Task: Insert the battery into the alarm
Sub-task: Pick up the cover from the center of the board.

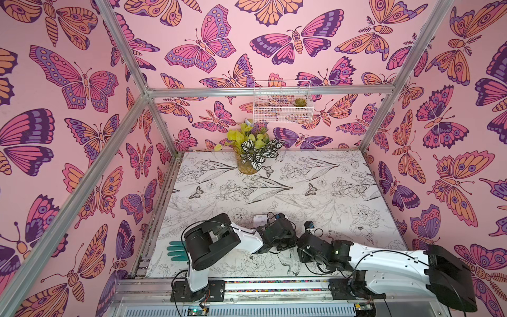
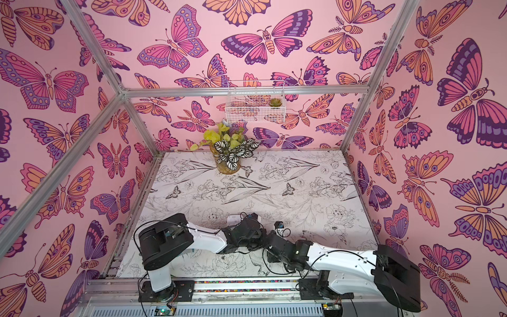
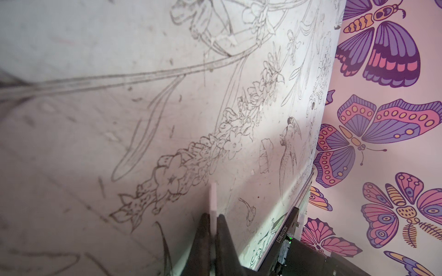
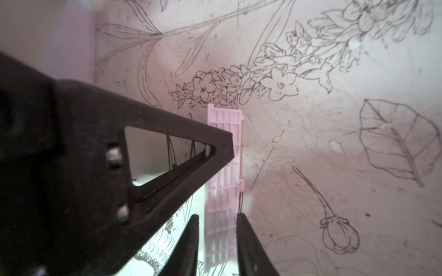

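My left gripper (image 3: 213, 216) is clamped on a thin pale cover (image 3: 213, 198), pinching its two faces nearer the end away from my right gripper. I take it for the alarm's battery cover. My right gripper (image 4: 217, 215) has its jaws apart, straddling the near end of the same cover across its width, with a gap on one side, so it grips nothing. The cover's long axis runs straight out from the right gripper, with its ribbed face towards that wrist. The alarm (image 1: 260, 219) lies in the lower middle of both top views, just beyond my left wrist and partly hidden by it, so the left arm is nearer. I see no battery anywhere. In a top view a glove (image 1: 175, 248) lies at the lower left and a potted plant (image 1: 251, 153) stands far back, and neither is in the way. My two wrists crowd each other, which I judge the main hindrance.
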You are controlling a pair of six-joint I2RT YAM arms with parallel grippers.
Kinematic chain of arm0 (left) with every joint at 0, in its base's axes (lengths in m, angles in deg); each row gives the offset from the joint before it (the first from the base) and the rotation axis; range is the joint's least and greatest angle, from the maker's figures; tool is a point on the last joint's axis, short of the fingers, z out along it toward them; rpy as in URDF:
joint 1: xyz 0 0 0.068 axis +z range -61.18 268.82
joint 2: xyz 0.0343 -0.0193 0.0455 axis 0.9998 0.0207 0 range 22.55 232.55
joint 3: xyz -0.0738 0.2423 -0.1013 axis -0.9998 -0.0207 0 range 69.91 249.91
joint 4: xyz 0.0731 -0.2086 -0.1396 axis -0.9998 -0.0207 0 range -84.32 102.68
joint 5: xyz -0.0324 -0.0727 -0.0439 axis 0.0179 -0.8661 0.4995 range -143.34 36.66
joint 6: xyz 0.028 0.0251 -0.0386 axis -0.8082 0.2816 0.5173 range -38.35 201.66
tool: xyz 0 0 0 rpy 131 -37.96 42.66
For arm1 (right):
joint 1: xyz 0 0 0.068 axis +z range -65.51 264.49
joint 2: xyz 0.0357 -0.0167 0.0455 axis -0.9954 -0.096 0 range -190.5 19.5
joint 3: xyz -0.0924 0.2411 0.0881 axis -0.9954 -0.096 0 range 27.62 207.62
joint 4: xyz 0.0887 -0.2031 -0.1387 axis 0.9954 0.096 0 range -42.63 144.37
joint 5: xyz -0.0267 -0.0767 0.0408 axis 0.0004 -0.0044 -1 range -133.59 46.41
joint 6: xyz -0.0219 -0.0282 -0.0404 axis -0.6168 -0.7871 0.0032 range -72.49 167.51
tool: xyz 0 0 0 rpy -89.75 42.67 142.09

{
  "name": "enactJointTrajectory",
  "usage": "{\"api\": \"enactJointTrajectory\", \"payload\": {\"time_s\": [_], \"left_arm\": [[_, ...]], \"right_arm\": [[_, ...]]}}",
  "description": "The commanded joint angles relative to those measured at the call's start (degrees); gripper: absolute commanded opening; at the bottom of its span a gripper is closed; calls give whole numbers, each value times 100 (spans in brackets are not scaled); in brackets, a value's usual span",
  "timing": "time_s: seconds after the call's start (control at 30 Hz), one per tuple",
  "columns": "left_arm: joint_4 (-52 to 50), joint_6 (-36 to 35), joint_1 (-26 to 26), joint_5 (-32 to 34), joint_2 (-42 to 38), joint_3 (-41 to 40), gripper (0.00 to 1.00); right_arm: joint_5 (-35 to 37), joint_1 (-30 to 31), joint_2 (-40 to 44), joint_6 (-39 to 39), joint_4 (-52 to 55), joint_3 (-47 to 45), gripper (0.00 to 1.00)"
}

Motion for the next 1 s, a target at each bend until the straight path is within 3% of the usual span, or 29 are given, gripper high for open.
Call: {"api": "enactJointTrajectory", "payload": {"time_s": [0.0,0.2,0.43,0.63,0.77,0.97], "left_arm": [[-191,-268,-13,184,-222,-42,0],[-1533,-747,98,744,-1160,447,0],[-3198,-723,303,1674,-2396,1035,0],[-5021,94,415,2412,-2772,1898,0],[-5385,790,475,2778,-3001,1858,0],[-5567,1405,555,2743,-3313,1759,0]], "right_arm": [[264,52,420,-125,451,155,34],[831,46,1769,-1250,778,517,47],[1877,48,2439,-3480,516,1120,50],[1328,56,2316,-5360,-656,1305,49],[799,116,2309,-6166,-1783,1042,50],[544,423,1937,-7834,-2166,947,51]]}}
